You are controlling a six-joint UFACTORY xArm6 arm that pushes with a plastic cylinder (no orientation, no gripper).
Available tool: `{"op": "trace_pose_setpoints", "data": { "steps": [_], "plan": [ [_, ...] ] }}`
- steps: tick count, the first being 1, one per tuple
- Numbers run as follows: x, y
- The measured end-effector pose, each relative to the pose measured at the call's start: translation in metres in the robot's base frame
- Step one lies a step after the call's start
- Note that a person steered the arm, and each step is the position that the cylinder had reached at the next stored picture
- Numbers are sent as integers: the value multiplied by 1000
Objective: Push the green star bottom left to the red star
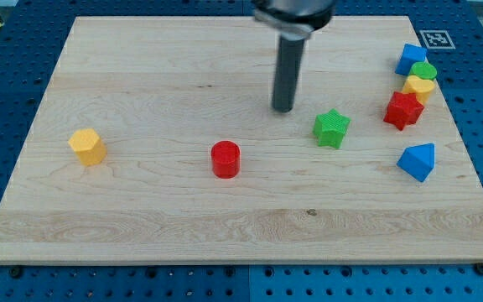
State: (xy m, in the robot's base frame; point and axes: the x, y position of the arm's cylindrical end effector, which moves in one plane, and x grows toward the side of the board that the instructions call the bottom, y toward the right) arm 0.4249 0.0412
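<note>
The green star [331,127] lies right of the board's middle. The red star [403,110] lies to its right and slightly higher, near the right edge. My tip [283,108] rests on the board up and to the left of the green star, a short gap away, not touching it.
A blue block [411,59], a green cylinder [424,70] and a yellow block [419,87] are stacked in a line just above the red star. A blue triangle-like block [418,161] lies below it. A red cylinder [225,158] and a yellow hexagon [86,146] lie to the left on the wooden board [141,235].
</note>
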Motion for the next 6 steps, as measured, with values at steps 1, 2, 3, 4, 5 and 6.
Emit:
{"op": "trace_pose_setpoints", "data": {
  "steps": [1,2,3,4,5,6],
  "plan": [
    [21,59],
    [3,149],
    [-1,122],
    [46,62],
    [68,79],
    [65,95]
  ]
}}
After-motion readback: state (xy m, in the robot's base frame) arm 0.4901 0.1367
